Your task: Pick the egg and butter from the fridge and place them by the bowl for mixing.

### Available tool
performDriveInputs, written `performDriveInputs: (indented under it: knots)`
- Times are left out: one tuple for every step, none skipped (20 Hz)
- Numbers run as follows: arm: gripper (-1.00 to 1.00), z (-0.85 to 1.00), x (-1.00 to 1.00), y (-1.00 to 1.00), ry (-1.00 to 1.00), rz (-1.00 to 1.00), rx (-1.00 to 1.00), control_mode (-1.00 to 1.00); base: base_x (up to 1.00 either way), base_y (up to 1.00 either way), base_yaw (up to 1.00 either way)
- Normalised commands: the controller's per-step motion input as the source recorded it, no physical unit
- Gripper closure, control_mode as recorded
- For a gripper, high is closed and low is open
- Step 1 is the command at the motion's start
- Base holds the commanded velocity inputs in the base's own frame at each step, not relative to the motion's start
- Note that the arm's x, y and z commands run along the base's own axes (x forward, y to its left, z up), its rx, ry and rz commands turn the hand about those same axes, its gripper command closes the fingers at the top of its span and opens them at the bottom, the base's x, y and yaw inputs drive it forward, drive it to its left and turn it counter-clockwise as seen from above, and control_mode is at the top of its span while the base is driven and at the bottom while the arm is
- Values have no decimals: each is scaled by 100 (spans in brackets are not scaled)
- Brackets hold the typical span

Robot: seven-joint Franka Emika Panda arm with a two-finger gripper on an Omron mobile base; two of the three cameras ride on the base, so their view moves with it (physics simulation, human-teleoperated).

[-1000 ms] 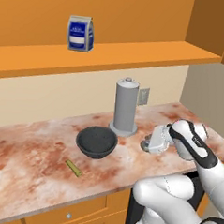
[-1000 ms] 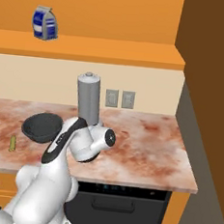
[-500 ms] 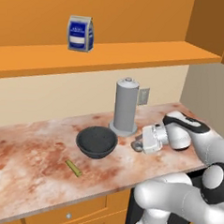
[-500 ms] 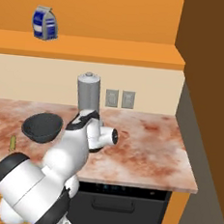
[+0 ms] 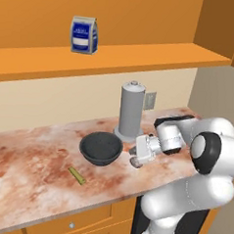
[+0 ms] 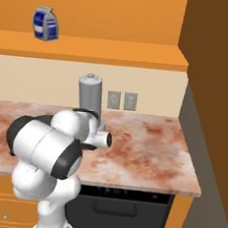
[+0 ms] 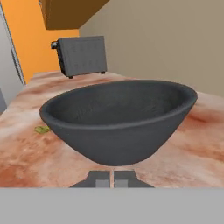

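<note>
Egg, a small pale grey-white lump (image 5: 135, 162), sat on the marbled reddish counter (image 5: 32, 165) just right of the round dark grey matte bowl (image 5: 101, 148), at the white arm's two-finger gripper (image 5: 137, 158); the olive-yellow butter stick (image 5: 76, 175) lay nearby. From the hand camera, the closed fingertips (image 7: 101, 179) met, empty, before the bowl.
</note>
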Motion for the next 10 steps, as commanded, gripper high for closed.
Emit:
performDriveInputs:
  knots:
    - [100, -53, 57, 24, -1, 5, 0, -100, 0, 0, 0]
    - [100, -51, 50, 2, -6, 7, 0, -100, 0, 0, 0]
    - [100, -31, 26, 0, -12, 10, 0, -100, 0, 0, 0]
    - [100, 0, 0, -31, -19, 8, 4, -100, 0, 0, 0]
    - [100, 11, -5, -54, -19, 3, 13, -100, 0, 0, 0]
    - [100, 24, -14, -51, -15, 1, 15, -100, 0, 0, 0]
    - [100, 24, -19, -42, -12, 0, 15, -100, 0, 0, 0]
    - [100, 26, -22, -40, -9, 0, 16, -100, 0, 0, 0]
    - [100, 29, -27, -40, -7, 0, 17, -100, 0, 0, 0]
    - [100, 37, -36, -21, -6, 0, 15, -100, 0, 0, 0]
